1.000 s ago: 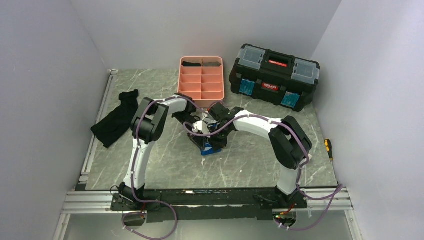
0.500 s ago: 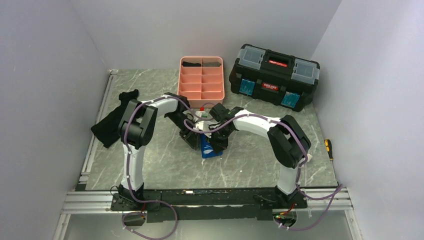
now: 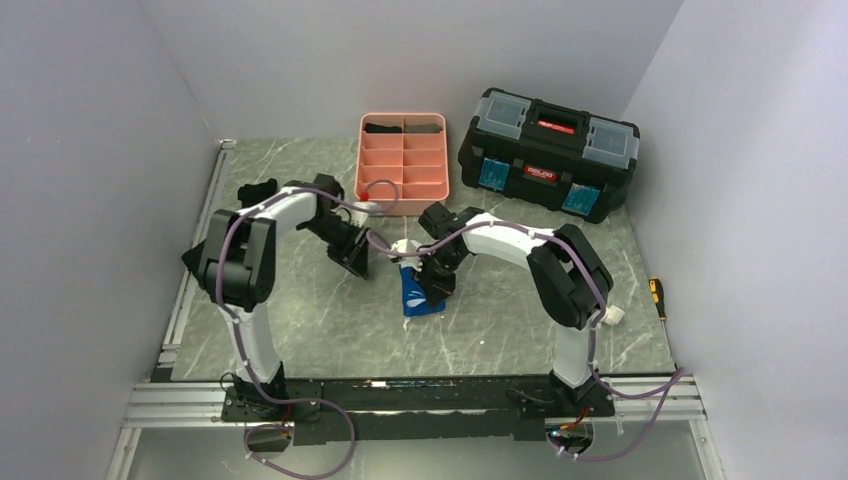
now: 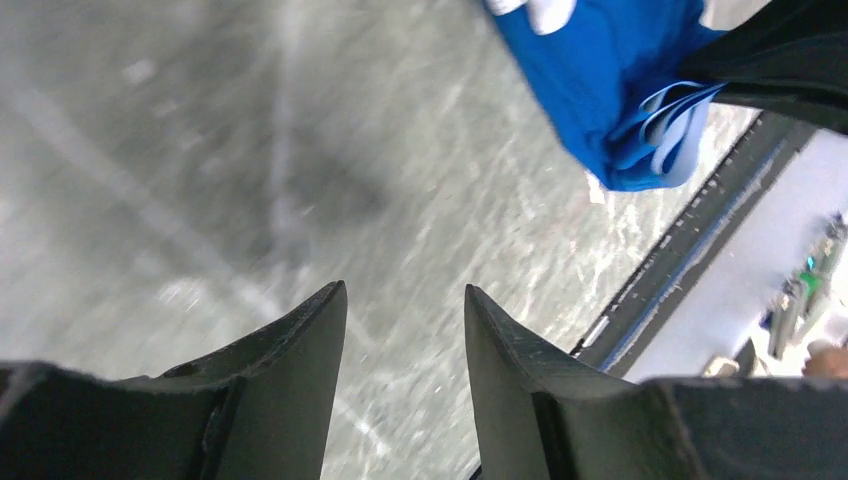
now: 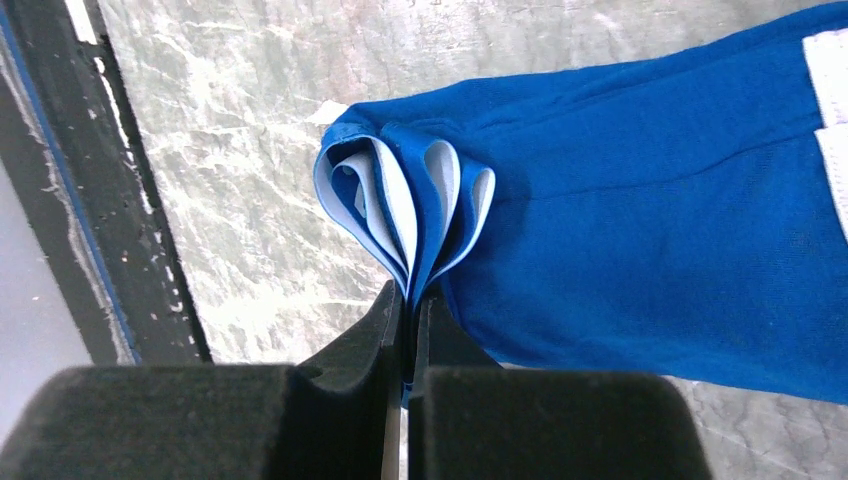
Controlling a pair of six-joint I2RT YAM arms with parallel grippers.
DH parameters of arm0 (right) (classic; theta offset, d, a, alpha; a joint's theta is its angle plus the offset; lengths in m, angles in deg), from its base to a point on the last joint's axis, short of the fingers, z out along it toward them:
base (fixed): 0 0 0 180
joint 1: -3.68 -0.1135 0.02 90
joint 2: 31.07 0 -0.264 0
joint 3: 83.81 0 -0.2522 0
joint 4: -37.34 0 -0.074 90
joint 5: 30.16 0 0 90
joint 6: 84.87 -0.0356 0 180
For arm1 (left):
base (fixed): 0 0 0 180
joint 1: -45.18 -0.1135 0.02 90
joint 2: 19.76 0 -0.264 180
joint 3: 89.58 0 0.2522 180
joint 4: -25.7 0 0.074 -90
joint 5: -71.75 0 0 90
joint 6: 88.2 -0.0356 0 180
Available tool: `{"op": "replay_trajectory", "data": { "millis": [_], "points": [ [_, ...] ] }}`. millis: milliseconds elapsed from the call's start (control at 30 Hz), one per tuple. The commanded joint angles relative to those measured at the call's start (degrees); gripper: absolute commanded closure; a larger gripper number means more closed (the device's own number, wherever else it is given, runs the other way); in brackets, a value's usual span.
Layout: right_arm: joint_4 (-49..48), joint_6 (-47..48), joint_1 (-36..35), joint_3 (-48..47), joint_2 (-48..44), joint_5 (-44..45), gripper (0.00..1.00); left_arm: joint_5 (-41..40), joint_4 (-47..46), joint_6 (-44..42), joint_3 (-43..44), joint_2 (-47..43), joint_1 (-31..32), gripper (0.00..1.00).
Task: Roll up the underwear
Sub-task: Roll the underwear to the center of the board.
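Right wrist view is showing the right jaws clenching the layered, folded edge of the blue underwear (image 5: 650,200), which is filling the right half of the frame. In the top external view the underwear is lying mid-frame on the marbled bench (image 3: 330,330), below the pink tray (image 3: 425,185). The left jaws are hanging parted, gripping nothing, just left of it.

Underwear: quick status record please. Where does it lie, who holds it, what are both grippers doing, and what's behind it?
underwear: blue, bunched mid-table, loose folds layered at one edge
right gripper: shut on the underwear's folded edge
left gripper: open, empty, over bare table beside the underwear
behind: pink tray, black toolbox
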Motion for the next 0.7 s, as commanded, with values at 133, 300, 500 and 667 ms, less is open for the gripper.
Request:
{"op": "replay_trajectory", "data": {
  "millis": [133, 300, 500, 667],
  "points": [
    [10.63, 4.65, 3.80, -11.63, 9.13, -9.35, 1.00, -7.01, -4.52, 4.70, -7.47, -14.79, -13.48, 0.47],
    [17.95, 8.16, 5.61, -18.81, 16.71, -13.44, 1.00, -7.62, -8.84, -0.24, -14.87, -28.07, -16.86, 0.47],
    [25.68, 11.34, 7.05, -26.52, 24.18, -15.85, 1.00, -8.10, -14.58, -7.18, -24.97, -46.84, -13.12, 0.43],
    [29.53, 12.96, 7.18, -30.22, 28.36, -16.51, 1.00, -14.22, -20.00, -10.23, -30.48, -58.08, 0.08, 0.39]
  ]
}}
